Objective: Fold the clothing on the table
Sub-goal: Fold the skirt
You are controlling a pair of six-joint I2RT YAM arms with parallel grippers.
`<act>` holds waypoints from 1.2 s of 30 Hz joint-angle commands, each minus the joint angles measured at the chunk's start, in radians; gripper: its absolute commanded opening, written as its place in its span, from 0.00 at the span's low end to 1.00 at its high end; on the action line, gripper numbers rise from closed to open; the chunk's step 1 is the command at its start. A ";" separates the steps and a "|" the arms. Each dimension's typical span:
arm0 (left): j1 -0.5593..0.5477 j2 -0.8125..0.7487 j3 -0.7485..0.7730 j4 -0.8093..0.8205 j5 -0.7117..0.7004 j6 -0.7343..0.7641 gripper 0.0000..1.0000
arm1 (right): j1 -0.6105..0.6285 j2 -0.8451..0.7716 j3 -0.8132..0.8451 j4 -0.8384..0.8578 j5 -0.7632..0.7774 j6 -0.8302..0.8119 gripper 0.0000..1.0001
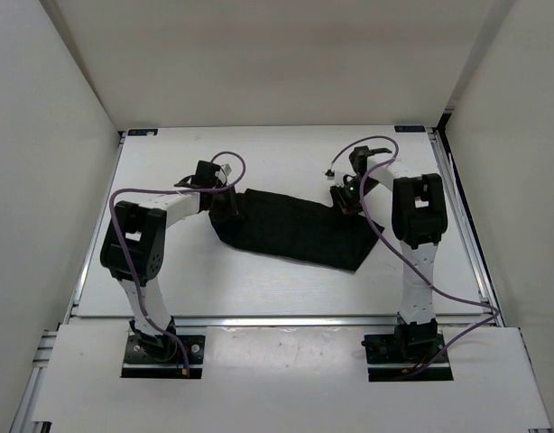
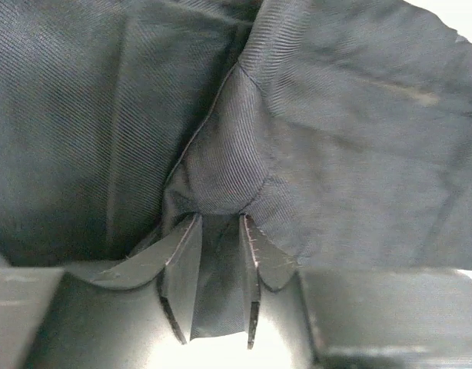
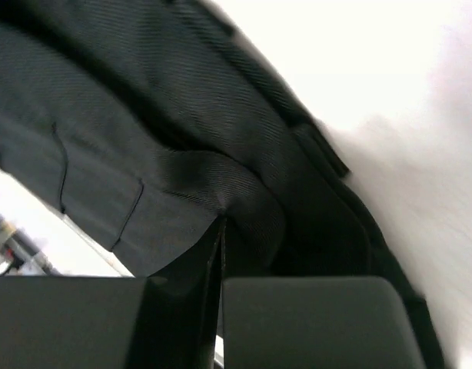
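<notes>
The black clothing lies as a long band across the middle of the white table. My left gripper is at its left end. In the left wrist view that gripper stands open, fingers parted, with a flap of the clothing lying loosely between them. At the right end sits my right gripper. The right wrist view shows it shut on a pinched ridge of the clothing, the cloth bunching up at the fingertips.
White walls enclose the table on three sides. An aluminium rail runs along the near edge, in front of the arm bases. Purple cables loop beside each arm.
</notes>
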 commanded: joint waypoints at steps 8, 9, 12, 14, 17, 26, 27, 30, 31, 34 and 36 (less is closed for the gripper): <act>-0.060 0.039 -0.032 -0.025 -0.048 -0.059 0.32 | -0.030 0.101 0.351 0.115 0.339 0.097 0.00; -0.063 0.024 -0.047 -0.015 -0.048 -0.063 0.32 | -0.033 0.109 0.364 0.112 0.339 0.098 0.00; -0.057 -0.018 -0.069 0.012 -0.033 -0.077 0.33 | -0.055 0.106 0.422 0.087 0.233 0.097 0.00; -0.057 -0.045 -0.057 0.038 -0.021 -0.085 0.33 | -0.084 0.088 0.436 0.045 0.052 0.080 0.01; -0.074 -0.113 -0.006 0.067 -0.036 -0.087 0.34 | -0.148 -0.010 0.346 0.024 -0.150 0.066 0.23; -0.163 -0.115 0.155 0.075 -0.031 -0.106 0.37 | -0.372 -0.312 -0.222 0.193 -0.313 0.328 0.99; -0.166 -0.101 0.158 0.069 -0.019 -0.105 0.36 | -0.377 -0.335 -0.290 0.245 -0.280 0.380 0.99; -0.178 -0.055 0.155 0.055 0.009 -0.096 0.38 | -0.406 -0.382 -0.418 0.395 -0.235 0.508 0.99; -0.185 -0.030 0.163 0.048 0.016 -0.091 0.37 | -0.406 -0.380 -0.438 0.421 -0.218 0.534 0.99; -0.197 0.023 0.177 0.029 0.039 -0.077 0.38 | -0.398 -0.353 -0.481 0.457 -0.206 0.557 0.99; -0.197 0.059 0.189 0.031 0.064 -0.067 0.38 | -0.388 -0.340 -0.497 0.486 -0.189 0.569 0.99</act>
